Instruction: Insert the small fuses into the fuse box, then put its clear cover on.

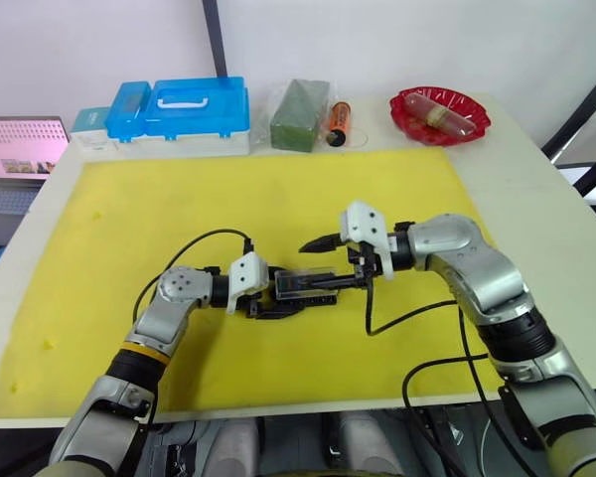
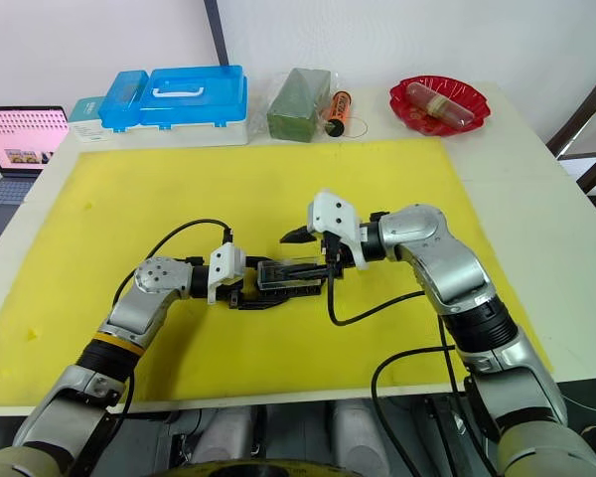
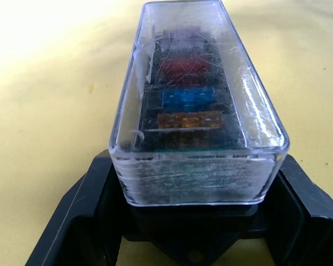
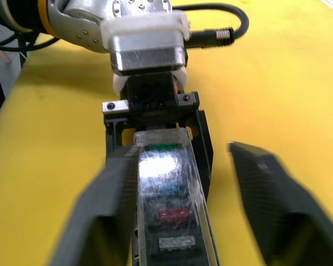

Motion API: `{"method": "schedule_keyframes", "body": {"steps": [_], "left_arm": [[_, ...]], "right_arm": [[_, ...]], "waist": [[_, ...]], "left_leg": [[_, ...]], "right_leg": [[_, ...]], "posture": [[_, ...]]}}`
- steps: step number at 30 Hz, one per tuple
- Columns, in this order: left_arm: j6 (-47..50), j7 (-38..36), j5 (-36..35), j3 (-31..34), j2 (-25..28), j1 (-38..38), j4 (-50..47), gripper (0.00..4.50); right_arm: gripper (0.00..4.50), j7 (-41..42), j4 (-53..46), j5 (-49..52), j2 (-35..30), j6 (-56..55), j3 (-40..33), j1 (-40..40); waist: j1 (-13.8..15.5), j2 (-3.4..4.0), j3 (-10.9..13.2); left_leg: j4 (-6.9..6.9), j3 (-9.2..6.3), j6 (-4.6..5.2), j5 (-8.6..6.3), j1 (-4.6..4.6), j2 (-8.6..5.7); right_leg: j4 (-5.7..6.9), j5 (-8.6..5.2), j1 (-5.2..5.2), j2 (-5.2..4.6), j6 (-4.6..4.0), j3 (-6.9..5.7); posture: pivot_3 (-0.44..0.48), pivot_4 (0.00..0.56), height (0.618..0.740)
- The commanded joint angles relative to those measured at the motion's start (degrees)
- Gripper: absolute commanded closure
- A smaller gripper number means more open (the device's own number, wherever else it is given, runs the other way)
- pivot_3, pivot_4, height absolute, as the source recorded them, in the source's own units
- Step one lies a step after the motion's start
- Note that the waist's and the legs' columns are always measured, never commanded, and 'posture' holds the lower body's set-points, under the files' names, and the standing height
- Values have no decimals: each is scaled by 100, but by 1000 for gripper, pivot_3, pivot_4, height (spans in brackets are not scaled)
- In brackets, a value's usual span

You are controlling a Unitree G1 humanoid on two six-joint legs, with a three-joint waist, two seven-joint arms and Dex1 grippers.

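The black fuse box (image 1: 323, 296) lies in the middle of the yellow mat (image 1: 129, 219) with the clear cover (image 1: 300, 280) sitting on top of it. Through the cover I see the small fuses seated in their slots: orange (image 3: 190, 120), blue (image 3: 188, 98) and red (image 3: 180, 67). My left gripper (image 1: 274, 295) is shut on the box's left end. At the box's right end my right gripper (image 1: 316, 266) is open. One of its fingers lies along the cover's side and the other stands well apart from it.
Along the table's back edge stand a blue-lidded plastic case (image 1: 194, 109), a smaller blue box (image 1: 127, 107), a wrapped green block (image 1: 300, 114), an orange tube (image 1: 339, 121) and a red dish (image 1: 439, 114). A laptop (image 1: 20, 149) sits at far left. Black cables trail from both wrists.
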Motion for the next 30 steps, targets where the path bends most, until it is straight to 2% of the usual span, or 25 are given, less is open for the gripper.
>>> {"method": "schedule_keyframes", "body": {"steps": [1, 2, 4, 13, 17, 23, 26, 30], "left_arm": [[-41, -25, -41, 29, -13, 6, -109, 1726], [-42, -23, -38, 31, -12, 6, -105, 1726], [-32, -22, -40, 34, -5, 13, -120, 1726], [8, -25, -62, 31, -8, 34, -170, 1726], [19, -36, -71, 26, -17, 39, -175, 1726], [19, -64, -59, 43, 13, 51, -155, 1726], [40, -48, -64, 38, 8, 56, -181, 1726], [46, -43, -70, 31, -6, 68, -199, 1726]], "right_arm": [[3367, -19, -32, -29, 53, -163, 7, -39], [3847, -19, -9, -37, 55, -185, 12, -35], [4465, -6, 13, -57, 33, -230, 31, -27], [4465, 3, 169, -177, 51, -187, 209, 26], [4465, 55, 1017, -669, 132, -529, 738, 238], [4465, 49, 1485, -730, 359, -502, 847, 265], [4465, 115, 1434, -800, 371, -486, 946, 304], [4465, 143, 1526, -858, 355, -367, 1041, 423]], "waist": [[3, 0, 0], [3, 0, 0], [3, 0, 0], [1, 0, 0], [-7, 2, -3], [-27, 0, -16], [-34, 1, -15], [-39, 3, -18]], "left_leg": [[0, 0, 0, 0, 0, 0], [0, 0, 0, 0, 0, 0], [0, 0, 0, 0, 0, 0], [0, 0, 0, 0, 0, 0], [0, 1, 0, 0, 0, 0], [-7, 1, 0, 0, 37, 0], [-26, 2, 4, -2, 100, 1], [-26, 1, 5, -3, 104, 2]], "right_leg": [[0, 0, 0, 0, 0, 0], [0, 0, 0, 0, 0, 0], [0, 0, 0, 0, 0, 0], [0, 0, 0, 0, 0, 0], [0, 0, 0, 0, 0, 0], [0, -1, 34, 2, -1, 1], [-5, -6, 87, 3, -5, 2], [-6, -8, 91, 4, -6, 1]], "posture": [[0, 150, 740], [0, 150, 740], [0, 150, 740], [0, 150, 740], [0, 150, 740], [0, 150, 740], [0, 150, 740], [0, 150, 740]]}}
